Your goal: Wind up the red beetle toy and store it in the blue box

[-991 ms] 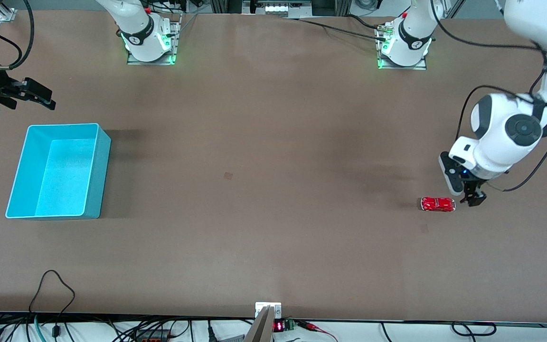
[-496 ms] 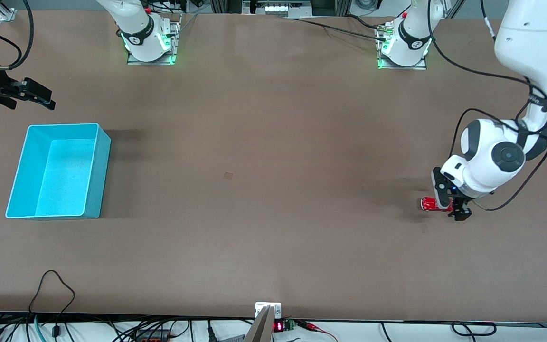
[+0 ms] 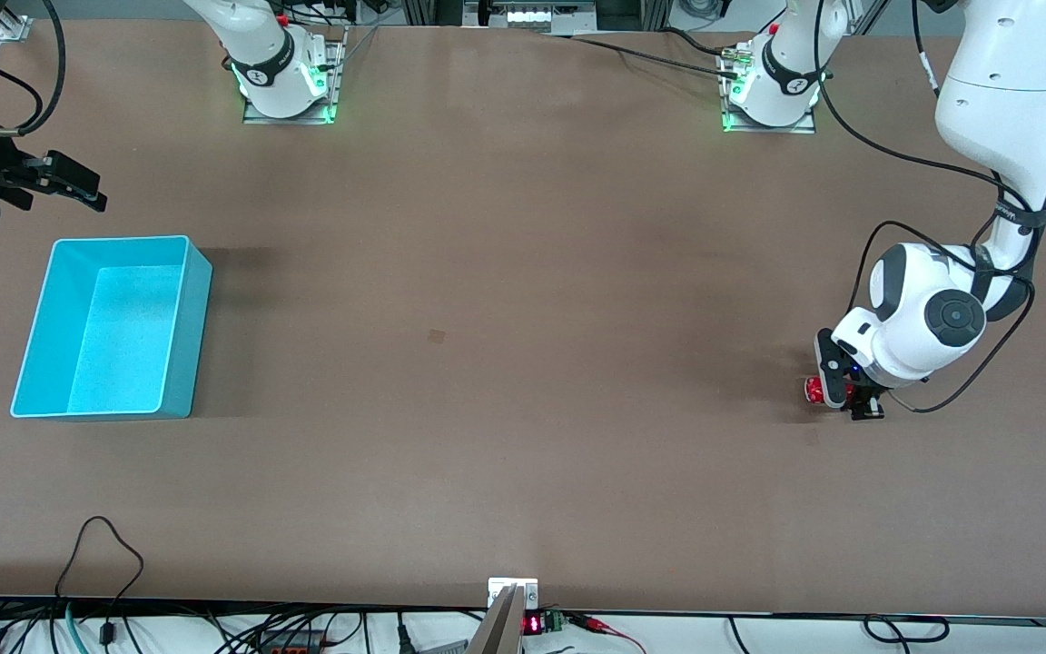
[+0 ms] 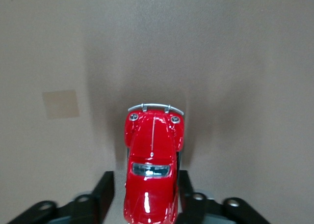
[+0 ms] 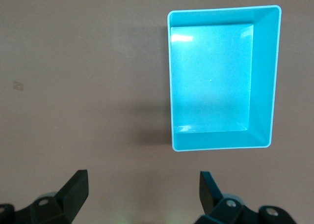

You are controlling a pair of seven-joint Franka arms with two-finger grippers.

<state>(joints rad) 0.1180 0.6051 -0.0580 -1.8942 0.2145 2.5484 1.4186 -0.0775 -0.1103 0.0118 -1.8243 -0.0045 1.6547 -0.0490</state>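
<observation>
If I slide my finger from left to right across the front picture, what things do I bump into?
right hand → blue box → red beetle toy → left hand, down around the toy.

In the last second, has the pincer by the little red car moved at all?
Yes. The left pincer has come down and slid along the table toward the blue box's end, and now straddles the red beetle toy.

A robotics lab — two arm bases [image 3: 285, 77] bolted to a table [image 3: 523, 472]; cables [image 3: 105, 581] along its edge.
</observation>
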